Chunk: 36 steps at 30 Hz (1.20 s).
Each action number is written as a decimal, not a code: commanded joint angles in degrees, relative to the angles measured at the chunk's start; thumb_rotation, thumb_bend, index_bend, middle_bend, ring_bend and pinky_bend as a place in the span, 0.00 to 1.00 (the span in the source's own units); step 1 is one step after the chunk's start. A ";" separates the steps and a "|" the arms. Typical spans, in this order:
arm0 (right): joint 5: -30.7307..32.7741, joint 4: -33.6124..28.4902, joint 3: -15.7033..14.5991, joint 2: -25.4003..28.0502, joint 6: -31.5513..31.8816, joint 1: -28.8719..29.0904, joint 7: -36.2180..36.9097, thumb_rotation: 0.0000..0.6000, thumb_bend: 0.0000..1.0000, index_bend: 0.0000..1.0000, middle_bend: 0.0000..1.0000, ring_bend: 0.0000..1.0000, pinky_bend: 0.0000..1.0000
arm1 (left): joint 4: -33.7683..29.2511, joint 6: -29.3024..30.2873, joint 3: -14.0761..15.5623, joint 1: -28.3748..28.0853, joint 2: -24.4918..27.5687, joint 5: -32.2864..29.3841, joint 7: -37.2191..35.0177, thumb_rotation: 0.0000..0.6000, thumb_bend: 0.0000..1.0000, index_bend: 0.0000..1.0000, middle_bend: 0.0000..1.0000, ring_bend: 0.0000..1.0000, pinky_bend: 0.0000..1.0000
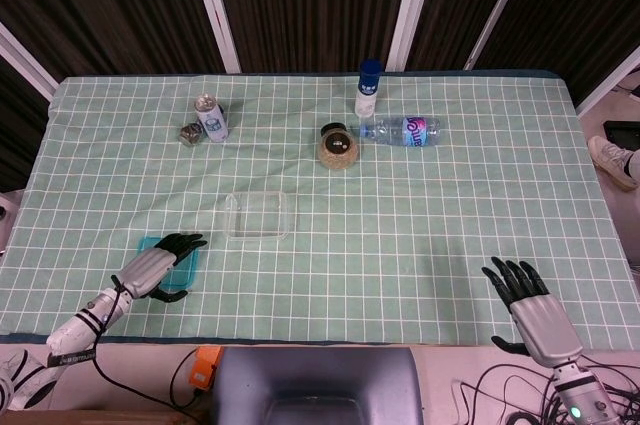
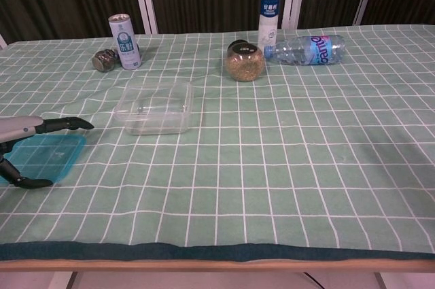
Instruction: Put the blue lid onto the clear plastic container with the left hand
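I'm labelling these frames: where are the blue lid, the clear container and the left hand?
blue lid (image 2: 47, 155): chest view, its flat top.
clear container (image 2: 155, 107): chest view, its open middle.
left hand (image 1: 152, 268): head view, back of the hand.

The table (image 1: 480, 205) is covered by a green checked cloth (image 1: 430, 245). A blue lid (image 2: 42, 156) lies near its front left corner. A clear container (image 1: 259, 215) sits mid-table.
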 commanded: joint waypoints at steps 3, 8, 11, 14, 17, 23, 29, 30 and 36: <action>0.02 -0.01 0.00 0.04 0.17 -0.06 0.03 1.00 0.22 0.00 0.00 0.00 0.00 | -0.90 -2.05 0.96 -1.48 0.99 -0.22 -2.22 1.00 0.24 0.00 0.00 0.00 0.00; 0.03 -0.05 0.00 0.11 0.44 -0.16 0.12 1.00 0.22 0.00 0.00 0.00 0.00 | -0.32 -3.35 1.85 -2.39 1.02 -0.16 -4.10 1.00 0.24 0.00 0.00 0.00 0.00; 0.13 0.00 0.01 0.12 0.36 -0.13 0.10 1.00 0.22 0.00 0.00 0.00 0.00 | 0.35 -3.54 2.27 -2.66 0.76 -0.11 -5.05 1.00 0.24 0.00 0.00 0.00 0.00; 0.17 0.04 -0.03 0.07 0.30 -0.13 -0.01 1.00 0.22 0.00 0.00 0.00 0.00 | 1.00 -3.42 2.50 -2.89 0.55 -0.10 -6.01 1.00 0.24 0.00 0.00 0.00 0.00; 0.20 0.03 -0.03 0.02 0.34 -0.15 -0.14 1.00 0.22 0.00 0.00 0.00 0.00 | 1.45 -3.49 2.69 -3.28 0.58 -0.08 -6.93 1.00 0.25 0.00 0.00 0.00 0.00; 0.35 0.08 0.00 -0.20 0.26 -0.14 -0.55 1.00 0.22 0.00 0.00 0.00 0.00 | 2.08 -4.12 3.04 -4.15 0.70 -0.14 -7.71 1.00 0.24 0.00 0.00 0.00 0.00; 0.65 0.02 0.15 -0.27 0.23 -0.11 -0.78 1.00 0.22 0.00 0.00 0.00 0.00 | 2.30 -5.35 3.48 -5.10 1.14 -0.31 -8.22 1.00 0.24 0.00 0.00 0.00 0.00; 0.70 0.00 0.19 -0.26 0.29 -0.13 -0.77 1.00 0.22 0.00 0.00 0.00 0.00 | 2.27 -5.69 3.62 -5.26 1.26 -0.38 -8.30 1.00 0.24 0.00 0.00 0.00 0.00; 0.81 0.04 0.21 -0.31 0.39 -0.20 -0.86 1.00 0.22 0.00 0.00 0.00 0.00 | 2.70 -6.06 4.30 -5.39 1.20 -0.38 -8.56 1.00 0.24 0.00 0.00 0.00 0.00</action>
